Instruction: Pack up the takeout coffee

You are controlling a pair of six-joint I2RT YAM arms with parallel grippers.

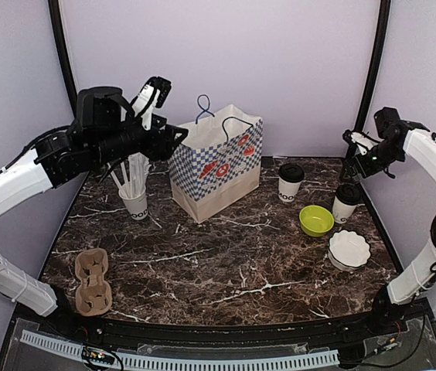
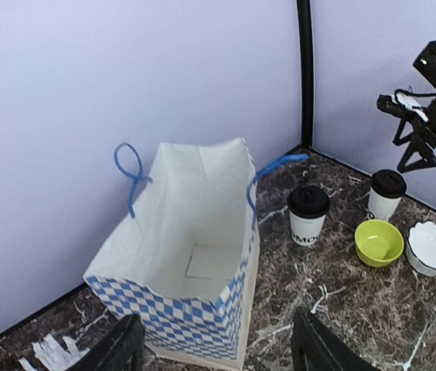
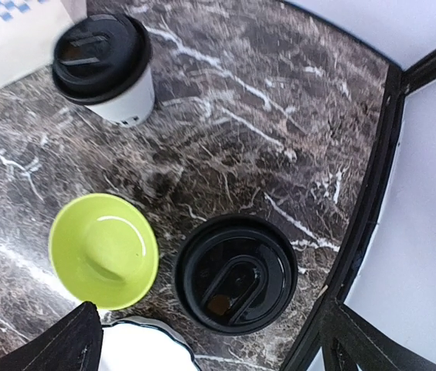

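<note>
Currently, right tool point(image 3: 210, 346) is held spread wide above lidded cup point(image 3: 236, 274); cup may be toppled into adjacent green bowl point(image 3: 103, 249) if rim is clipped.

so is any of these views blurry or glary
Right wrist: the farther lidded cup and the bag corner look smeared, the nearer cup is sharper with a faint sheen. Left wrist: crisp, its own fingers dark and soft at the bottom edge. Top external: even light, weak shadows, no glare on the table.
</note>
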